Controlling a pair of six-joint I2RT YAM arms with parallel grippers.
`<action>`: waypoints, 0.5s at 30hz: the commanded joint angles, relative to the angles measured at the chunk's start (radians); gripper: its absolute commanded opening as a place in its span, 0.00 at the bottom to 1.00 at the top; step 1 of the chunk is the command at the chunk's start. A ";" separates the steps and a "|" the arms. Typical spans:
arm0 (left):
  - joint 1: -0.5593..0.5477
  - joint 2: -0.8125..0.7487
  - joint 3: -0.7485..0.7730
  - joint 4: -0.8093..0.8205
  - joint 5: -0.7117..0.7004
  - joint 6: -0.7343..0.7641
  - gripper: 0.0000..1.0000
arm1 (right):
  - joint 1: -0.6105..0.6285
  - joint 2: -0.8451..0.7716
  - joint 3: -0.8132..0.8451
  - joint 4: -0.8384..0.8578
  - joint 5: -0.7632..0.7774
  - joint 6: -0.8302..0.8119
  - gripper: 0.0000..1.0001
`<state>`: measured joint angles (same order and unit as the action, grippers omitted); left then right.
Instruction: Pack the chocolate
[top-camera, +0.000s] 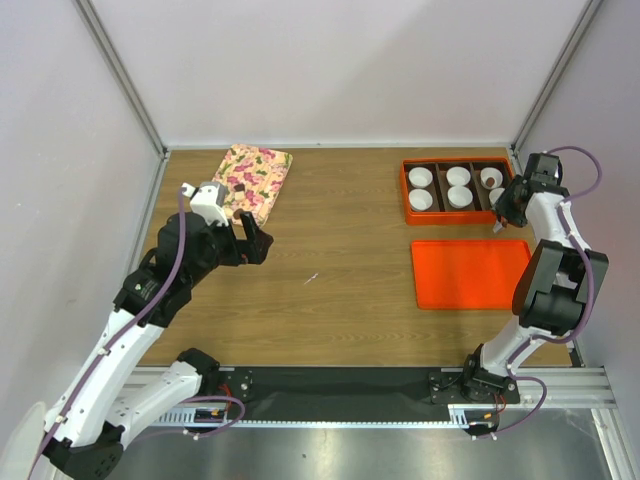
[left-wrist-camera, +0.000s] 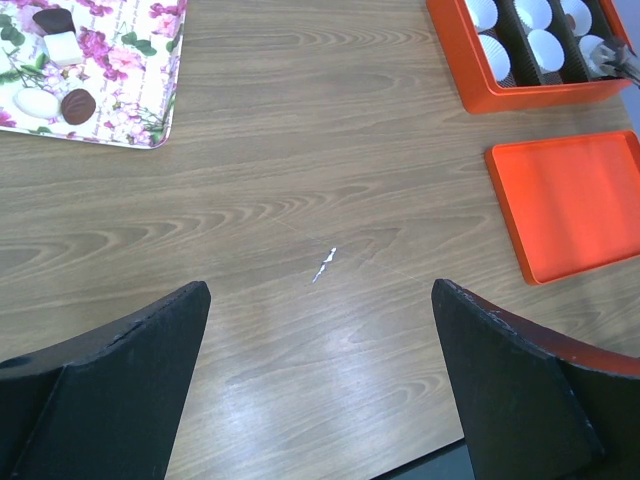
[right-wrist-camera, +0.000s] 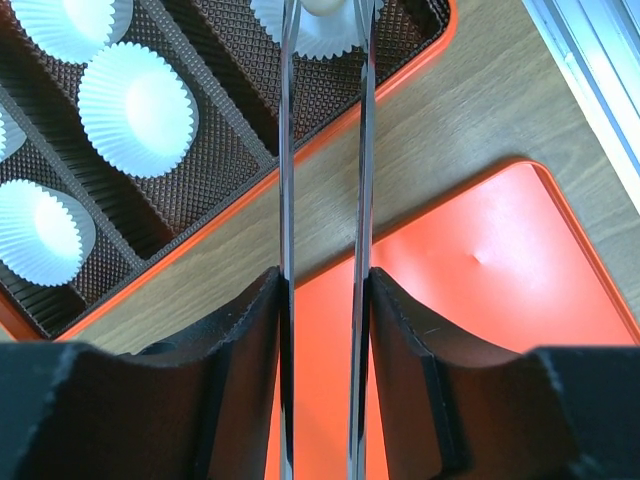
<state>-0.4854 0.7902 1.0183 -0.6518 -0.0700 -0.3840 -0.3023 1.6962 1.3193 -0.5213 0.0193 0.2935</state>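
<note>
Dark brown chocolate lumps (left-wrist-camera: 78, 105) lie with pale pieces on a floral tray (left-wrist-camera: 130, 100), which also shows at the back left in the top view (top-camera: 262, 165). My left gripper (left-wrist-camera: 320, 290) is open and empty over bare wood, just in front of the tray in the top view (top-camera: 255, 240). My right gripper (right-wrist-camera: 323, 285) is shut on metal tongs (right-wrist-camera: 288, 150). The tong tips reach a white paper cup (right-wrist-camera: 325, 35) in the orange box (right-wrist-camera: 250, 185), with a pale lump between them. In the top view this gripper (top-camera: 505, 208) is at the box's right end.
The orange box (top-camera: 405, 190) holds several white fluted paper cups (top-camera: 420, 178) in dark compartments. Its flat orange lid (top-camera: 470, 272) lies in front of it, under my right wrist. A small white scrap (top-camera: 312, 279) lies mid-table. Walls and metal posts close in the table.
</note>
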 joint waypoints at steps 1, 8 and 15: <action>0.007 0.001 0.028 0.032 -0.010 0.013 1.00 | 0.003 0.013 0.057 0.043 0.010 -0.016 0.43; 0.007 0.003 0.028 0.027 -0.014 0.014 1.00 | 0.012 0.007 0.070 0.038 0.021 -0.019 0.45; 0.007 0.001 0.035 0.023 -0.013 0.013 1.00 | 0.032 -0.018 0.121 -0.023 0.079 -0.030 0.48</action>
<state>-0.4854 0.7937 1.0183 -0.6518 -0.0750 -0.3836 -0.2798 1.7092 1.3720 -0.5205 0.0517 0.2821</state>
